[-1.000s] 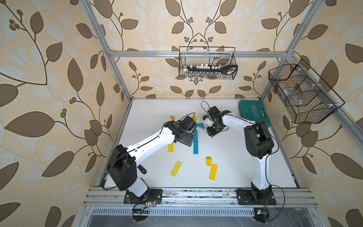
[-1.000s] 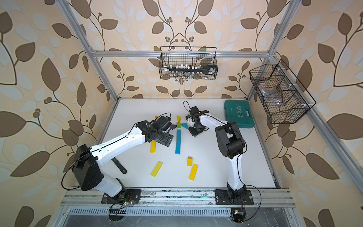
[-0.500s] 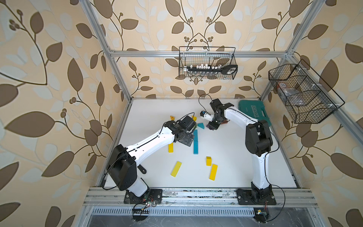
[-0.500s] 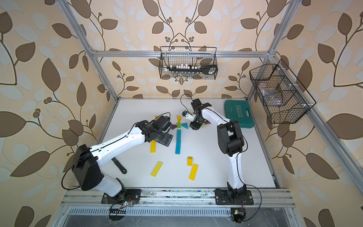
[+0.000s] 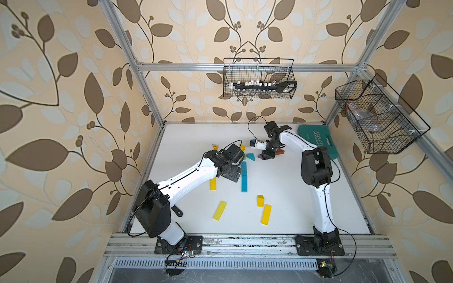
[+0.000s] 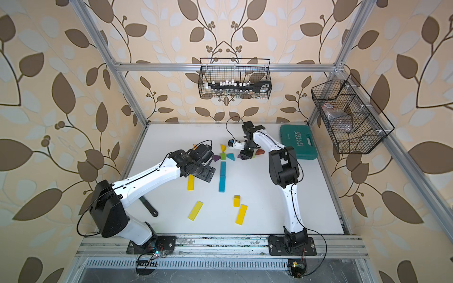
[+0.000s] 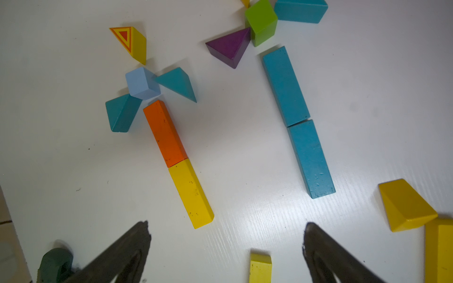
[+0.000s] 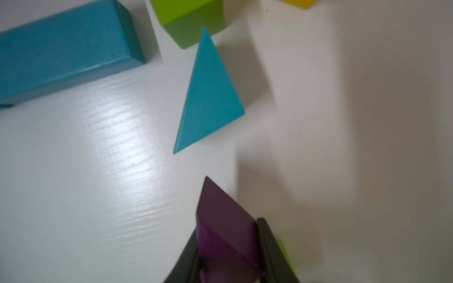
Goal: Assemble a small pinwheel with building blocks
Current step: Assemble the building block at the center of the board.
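Since a second ago my right arm has swung toward the far side, and my right claw (image 8: 229, 231) now sits just left of the brown wedge (image 5: 280, 152). That claw is pinched tight on a purple wedge (image 8: 220, 208), held low, its tip pointing at the teal wedge; whether it touches the surface (image 5: 282, 196) I cannot tell. My right elbow stands high, the forearm reaches far and left, and the wrist folds back down toward the near side. My left arm has not shifted: it stretches low from the near left, its left claw (image 7: 225, 235) spread wide and empty between the yellow bar (image 7: 190, 193) and the blue bars (image 7: 284, 85). The green cube (image 7: 261, 19) lies at the blue bars' far end.
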Controlling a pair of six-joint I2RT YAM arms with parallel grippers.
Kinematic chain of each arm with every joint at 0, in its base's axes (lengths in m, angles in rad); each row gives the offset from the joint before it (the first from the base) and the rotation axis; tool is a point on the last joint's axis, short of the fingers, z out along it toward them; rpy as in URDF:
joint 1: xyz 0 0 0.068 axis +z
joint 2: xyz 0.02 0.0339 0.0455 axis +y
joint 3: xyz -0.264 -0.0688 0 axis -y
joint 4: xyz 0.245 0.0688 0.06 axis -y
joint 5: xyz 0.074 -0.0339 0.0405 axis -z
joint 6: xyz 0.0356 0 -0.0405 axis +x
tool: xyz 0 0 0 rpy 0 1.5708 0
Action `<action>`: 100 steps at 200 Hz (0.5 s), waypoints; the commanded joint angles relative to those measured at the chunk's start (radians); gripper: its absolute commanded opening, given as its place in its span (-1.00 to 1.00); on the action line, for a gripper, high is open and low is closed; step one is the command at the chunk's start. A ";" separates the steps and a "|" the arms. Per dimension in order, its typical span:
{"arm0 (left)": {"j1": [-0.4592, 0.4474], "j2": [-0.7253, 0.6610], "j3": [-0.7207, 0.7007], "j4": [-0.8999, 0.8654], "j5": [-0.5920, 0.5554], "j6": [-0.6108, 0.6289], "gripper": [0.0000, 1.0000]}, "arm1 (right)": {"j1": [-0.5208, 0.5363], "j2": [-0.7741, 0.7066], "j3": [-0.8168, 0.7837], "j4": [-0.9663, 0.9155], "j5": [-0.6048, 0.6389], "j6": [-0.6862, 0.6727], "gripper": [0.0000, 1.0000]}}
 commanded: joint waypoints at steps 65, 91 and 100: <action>0.024 0.017 0.015 -0.012 0.018 0.007 0.98 | -0.005 0.102 0.083 -0.049 -0.021 -0.176 -0.93; 0.028 0.023 0.021 -0.015 0.023 0.009 0.98 | -0.017 0.117 0.106 -0.058 -0.027 -0.199 -0.92; 0.029 0.026 0.023 -0.016 0.022 0.009 0.98 | -0.017 0.122 0.112 -0.064 -0.034 -0.212 -0.90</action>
